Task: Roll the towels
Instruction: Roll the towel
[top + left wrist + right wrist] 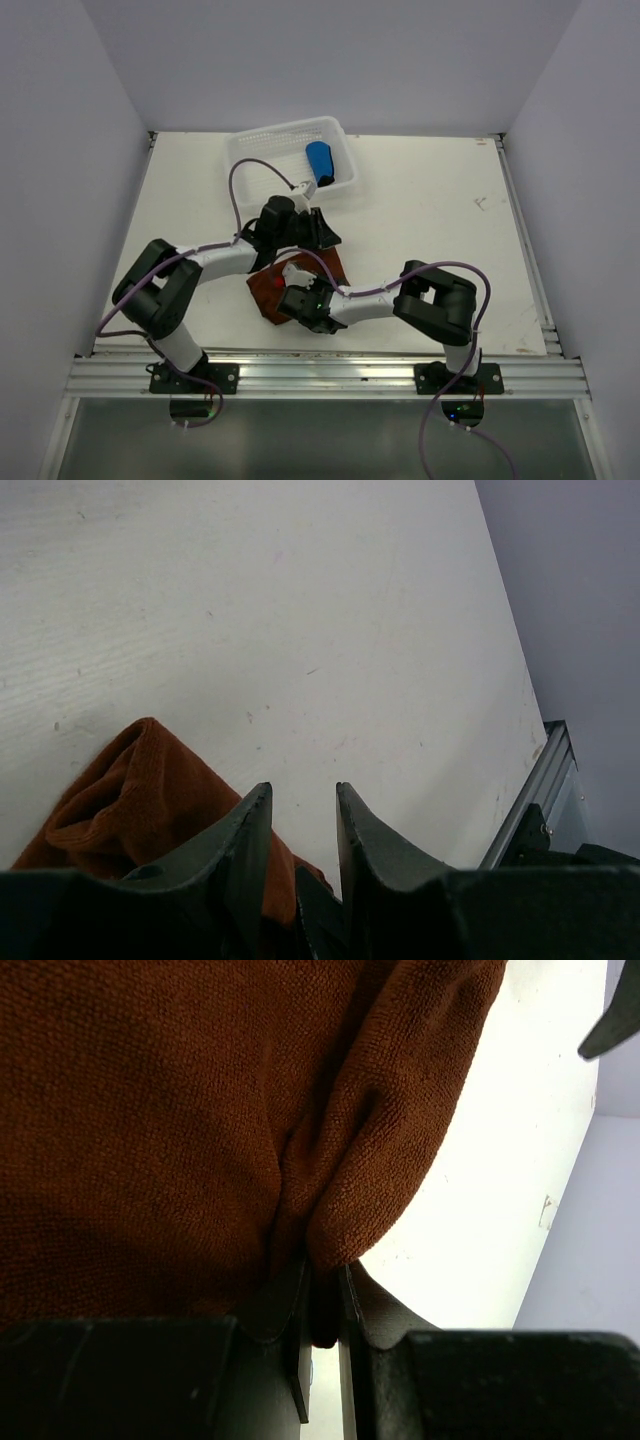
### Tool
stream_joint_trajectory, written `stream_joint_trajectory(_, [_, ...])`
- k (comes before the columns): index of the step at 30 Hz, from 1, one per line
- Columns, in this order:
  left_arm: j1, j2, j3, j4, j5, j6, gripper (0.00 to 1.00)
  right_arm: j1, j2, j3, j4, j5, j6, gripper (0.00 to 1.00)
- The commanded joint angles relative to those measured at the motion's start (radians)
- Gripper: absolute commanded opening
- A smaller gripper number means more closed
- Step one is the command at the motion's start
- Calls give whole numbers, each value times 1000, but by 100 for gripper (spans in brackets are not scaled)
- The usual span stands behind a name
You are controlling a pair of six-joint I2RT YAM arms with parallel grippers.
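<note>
My right pincer is clamped on the rust-brown towel. Its two fingers stand almost together, with a thick fold of the cloth squeezed between their tips. From that wrist the fold runs up and away from the fingers, and the rest of the towel fills most of the view.

My left pincer holds nothing. Its fingers stand apart, and bare tabletop shows through the gap between them. A bunched edge of the rust-brown towel lies just beside its left finger and partly under it; I cannot tell whether the finger touches the cloth.

The white basket sits at the far side of the tabletop. The blue towel lies inside the basket, rolled up, against its right end. The rust-brown towel lies outside the basket on the tabletop, on the near side of it and well apart from it. My left pincer is between the basket and that towel, near the basket's front right corner. My right pincer is on the towel's side farthest from the basket.
</note>
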Motion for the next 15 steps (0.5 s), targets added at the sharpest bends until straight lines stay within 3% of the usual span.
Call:
stream_joint_trajectory(1, [3,59,25,151,115,-20,35,2,43,-10,-37,-99,31,0])
stream_joint_trajectory(5, [3,127,20,217,135,-61,30,4,43,-13,-39,-102,37,0])
stream_joint_trajectory(15, [1,113,-157,224,-15,-86,24,2,5,-41,0,-131,62,0])
